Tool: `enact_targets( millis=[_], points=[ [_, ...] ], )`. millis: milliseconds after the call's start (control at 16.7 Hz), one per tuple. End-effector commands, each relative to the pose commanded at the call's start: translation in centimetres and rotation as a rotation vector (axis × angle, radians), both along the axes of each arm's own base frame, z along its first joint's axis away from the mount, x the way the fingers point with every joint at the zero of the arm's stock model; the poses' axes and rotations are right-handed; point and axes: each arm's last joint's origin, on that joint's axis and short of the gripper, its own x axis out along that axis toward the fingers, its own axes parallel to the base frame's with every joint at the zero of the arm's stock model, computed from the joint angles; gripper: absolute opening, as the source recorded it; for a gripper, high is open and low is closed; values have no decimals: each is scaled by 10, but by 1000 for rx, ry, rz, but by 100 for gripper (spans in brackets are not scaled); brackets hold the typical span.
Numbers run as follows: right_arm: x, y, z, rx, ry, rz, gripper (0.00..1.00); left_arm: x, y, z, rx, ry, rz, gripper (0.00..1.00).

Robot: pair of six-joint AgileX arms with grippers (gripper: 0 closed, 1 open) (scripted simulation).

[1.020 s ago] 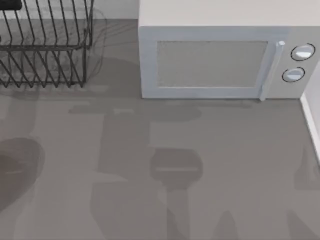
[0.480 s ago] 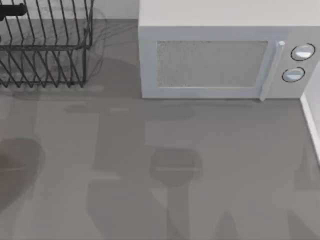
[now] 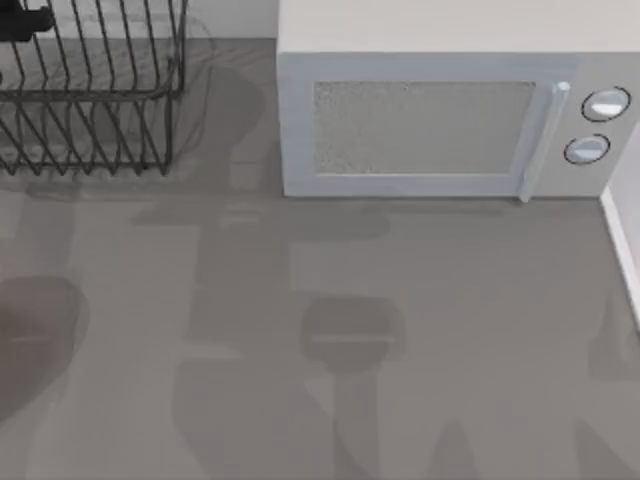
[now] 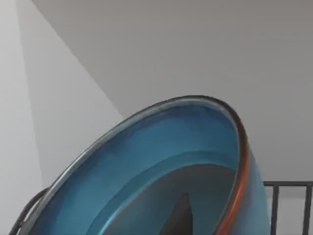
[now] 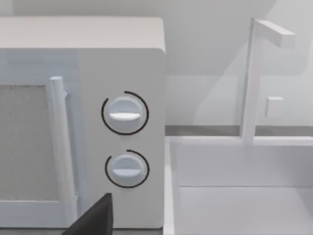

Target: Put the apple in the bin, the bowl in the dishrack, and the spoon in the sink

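Left of the microwave point(image 3: 430, 120), over the far-left dishrack point(image 3: 95, 90), hangs tilted the blue bowl point(image 4: 161, 161), clenched in the left gripper point(image 4: 182, 218). Has crept slightly nearer above the rack, so racking seems close. Right gripper point(image 5: 95, 215) parked facing the microwave knobs, grip unreadable.

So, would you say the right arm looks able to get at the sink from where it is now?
Probably yes. In the right wrist view the sink lies open just beside the microwave, with nothing standing in its basin; the faucet rises at its back edge. A dark part of the right tool shows low in that view.
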Motion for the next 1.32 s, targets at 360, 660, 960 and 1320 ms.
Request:
enact_targets(
  millis=[360, 660, 960, 1320],
  points=[
    [0, 0, 0, 0, 0, 0, 100, 0, 0, 0, 0, 0, 0, 100],
    [0, 0, 0, 0, 0, 0, 100, 0, 1, 0, 0, 0, 2, 100],
    [0, 0, 0, 0, 0, 0, 100, -21, -7, 16, -7, -21, -1, 100],
    [0, 0, 0, 0, 0, 0, 100, -116, -22, 52, -21, -70, 4, 100]
  ],
)
